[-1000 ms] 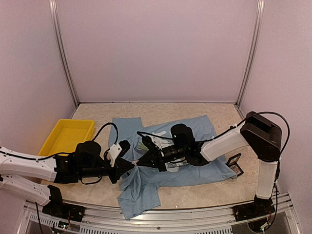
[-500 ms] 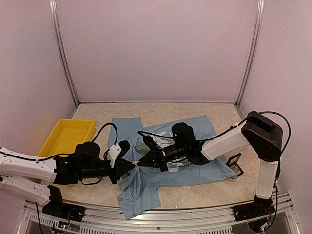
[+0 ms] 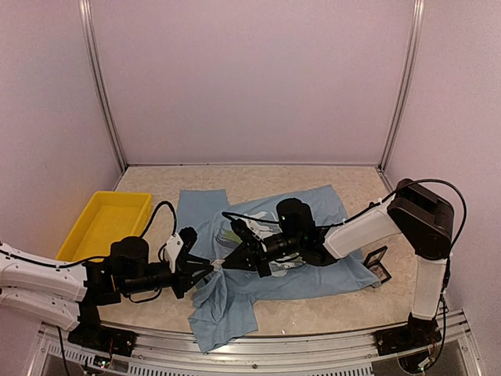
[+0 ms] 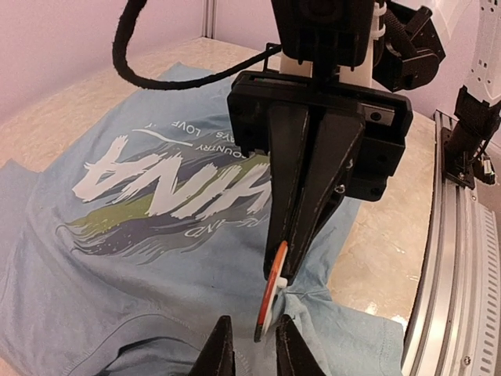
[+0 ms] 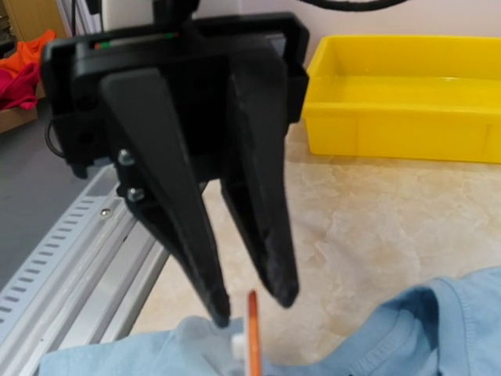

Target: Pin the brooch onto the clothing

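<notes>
One brooch [image 4: 268,296] edge-on | face hidden | right tool [image 4: 285,272] pinching it

The left arm [image 3: 39,274], on the yellow tray's [image 3: 102,223] side, and the right arm [image 3: 364,227] have white shells, black joints, looping black cables. The left gripper [image 5: 252,307] shows tapered matte-black fingers [image 5: 258,196], silver screws [image 5: 124,157].

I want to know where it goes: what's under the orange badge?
The blue shirt, puckered up right below the badge. Whatever lies beneath the shirt there is covered.
</notes>
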Robot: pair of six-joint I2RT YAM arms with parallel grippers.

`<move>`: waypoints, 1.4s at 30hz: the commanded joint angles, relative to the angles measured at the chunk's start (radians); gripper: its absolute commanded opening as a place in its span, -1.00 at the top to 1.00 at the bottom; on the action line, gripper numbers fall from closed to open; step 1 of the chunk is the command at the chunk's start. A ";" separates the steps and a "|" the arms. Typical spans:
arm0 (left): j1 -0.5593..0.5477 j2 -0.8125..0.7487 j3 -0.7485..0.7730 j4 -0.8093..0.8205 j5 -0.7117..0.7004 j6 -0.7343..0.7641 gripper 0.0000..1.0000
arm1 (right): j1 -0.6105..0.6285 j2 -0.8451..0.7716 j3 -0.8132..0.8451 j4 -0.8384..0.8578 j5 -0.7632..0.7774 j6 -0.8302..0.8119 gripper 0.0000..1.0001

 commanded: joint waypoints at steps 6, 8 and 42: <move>0.009 0.080 0.023 0.060 0.054 0.020 0.72 | -0.002 -0.034 -0.020 0.051 -0.034 0.016 1.00; 0.012 0.089 0.022 0.062 0.065 0.020 0.72 | -0.002 -0.034 -0.021 0.055 -0.035 0.017 1.00; 0.004 0.058 0.037 0.056 0.128 0.049 1.00 | -0.010 -0.028 -0.011 -0.030 -0.044 -0.067 0.03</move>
